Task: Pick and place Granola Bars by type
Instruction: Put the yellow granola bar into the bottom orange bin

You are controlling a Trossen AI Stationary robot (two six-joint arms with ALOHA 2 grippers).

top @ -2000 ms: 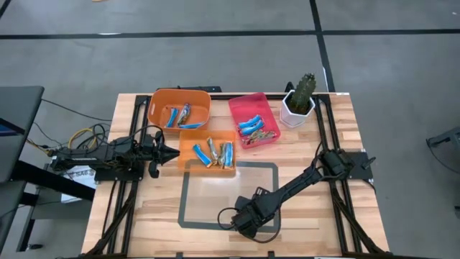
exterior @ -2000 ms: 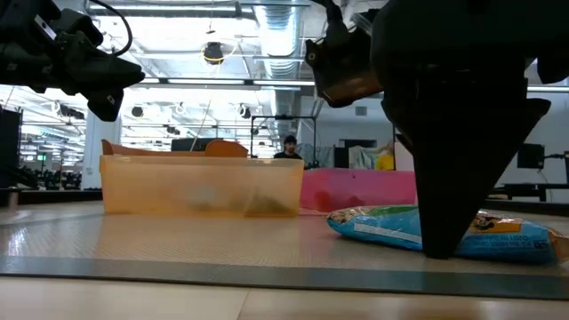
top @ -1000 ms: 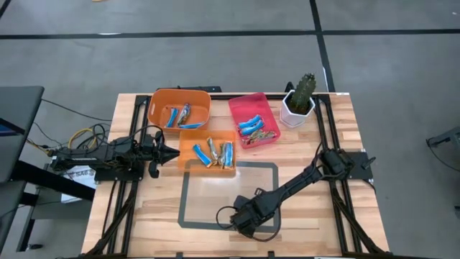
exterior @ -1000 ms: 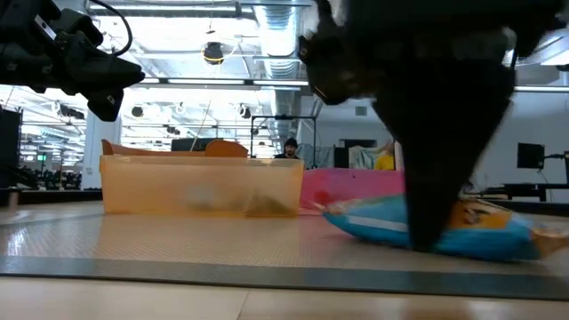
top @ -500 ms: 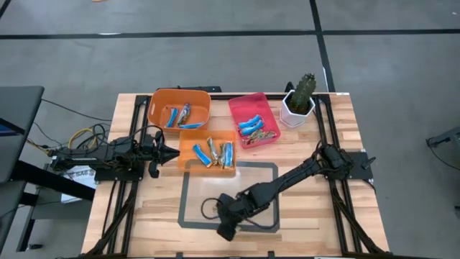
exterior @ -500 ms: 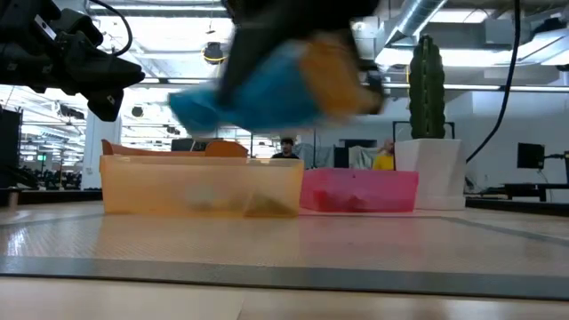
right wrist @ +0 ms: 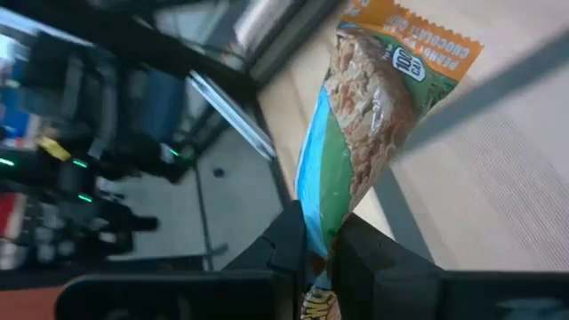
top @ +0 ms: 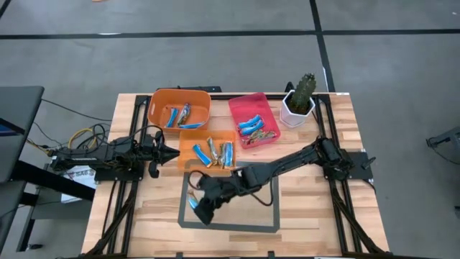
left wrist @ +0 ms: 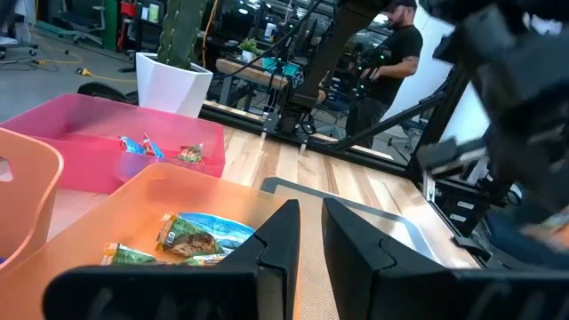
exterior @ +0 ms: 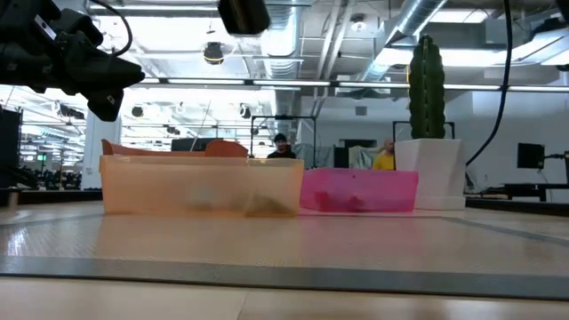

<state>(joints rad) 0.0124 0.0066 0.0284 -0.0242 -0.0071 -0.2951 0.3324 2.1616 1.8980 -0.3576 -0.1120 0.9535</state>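
My right gripper (top: 197,208) hovers over the near left part of the dark-framed mat (top: 277,194), shut on a granola bar (right wrist: 364,124) with a blue, green and orange wrapper; in the high view a blue bit of the bar (top: 192,204) and its orange end show. More bars lie in the shallow orange bin (top: 185,152), the far orange bin (top: 201,101) and the pink bin (top: 241,108). My left gripper (left wrist: 308,233) waits shut at the table's left, pointing level at the shallow orange bin. My right gripper pinches one end of the bar (right wrist: 317,218) between its two fingers. The fingers slant down toward the table's left edge. The bar sticks out ahead of the fingertips, in line with them, its orange end (right wrist: 418,36) farthest out, lifted clear of the table.
A cactus in a white pot (top: 298,101) stands at the far right, beside the pink bin. The three bins sit close together at the far middle. In the low view, people show in the room beyond the table.
My right gripper has lifted the bar off the mat, where it lay a second ago. It has gone up and toward the table's left edge, tipping from pointing down to a shallower slant. The bar now hangs clear of the table.
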